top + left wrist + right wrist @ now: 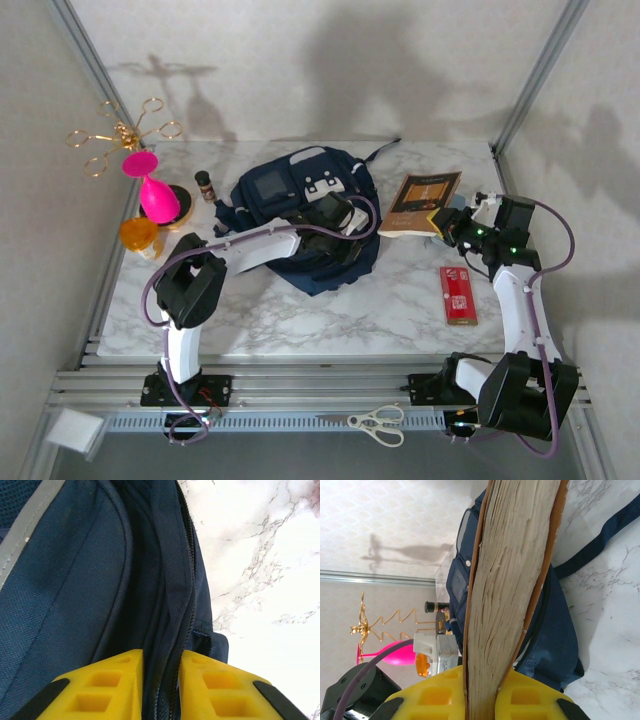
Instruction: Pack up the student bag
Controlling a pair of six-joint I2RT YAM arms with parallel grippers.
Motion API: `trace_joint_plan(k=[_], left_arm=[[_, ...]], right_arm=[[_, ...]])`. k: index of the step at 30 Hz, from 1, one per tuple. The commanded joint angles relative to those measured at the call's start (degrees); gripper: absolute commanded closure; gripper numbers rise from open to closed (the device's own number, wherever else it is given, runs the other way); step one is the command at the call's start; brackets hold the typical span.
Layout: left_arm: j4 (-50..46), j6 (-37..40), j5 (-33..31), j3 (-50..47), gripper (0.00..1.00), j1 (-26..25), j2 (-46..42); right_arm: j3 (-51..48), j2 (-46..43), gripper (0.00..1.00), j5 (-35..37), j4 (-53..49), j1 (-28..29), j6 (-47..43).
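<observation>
At the far left corner of the marble desk [330, 310] stands a gold wire stand [120, 135], and just in front of it a pink goblet [155, 192] sits beside an orange cup [138, 233], with a small dark bottle [204, 183] a little to their right. The student bag [262, 192] lies on the desk left of the middle, its front pockets up and a dark strap trailing toward the far edge. The left arm reaches across the bag's near side to its right part. There the left tool [161, 665] is narrow, its yellow fingers [107, 685] pressed against either side of a fold of navy fabric that carries the zip [186, 605]. Just right of the bag a brown book [425, 195] is clamped at its near right corner by the right tool [480, 677]. In the right wrist view the page edges face the camera and fill the gap between the yellow pads; I cannot tell whether the book touches the desk. Nearer the front, beside the right arm, a red box [459, 296] lies flat on the marble. A pair of scissors [378, 422] rests on the metal rail in front of the desk, between the two arm bases.
</observation>
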Motion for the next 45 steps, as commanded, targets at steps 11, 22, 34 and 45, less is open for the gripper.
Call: trace_joint_plan(k=[11, 22, 34, 45], left_arm=[[-6.5, -2.6, -10.4, 11.9, 1.00, 1.3, -6.7], [-9.4, -0.1, -13.8, 27.4, 1.00, 2.2, -10.8], [-6.8, -3.6, -15.8, 28.2, 1.00, 2.2, -10.5], [-5.1, -6.9, -19.0, 27.7, 1.00, 2.2, -9.8]], right_arm=[[0.4, -3.5, 1.00, -2.1, -1.4, -0.4, -7.1], [-7.5, -1.9, 1.00, -2.0, 13.5, 19.3, 4.0], [3.5, 29.0, 0.96, 3.1, 34.9, 32.6, 4.4], [17.3, 40.2, 0.37, 18.9, 14.6, 31.9, -10.6]])
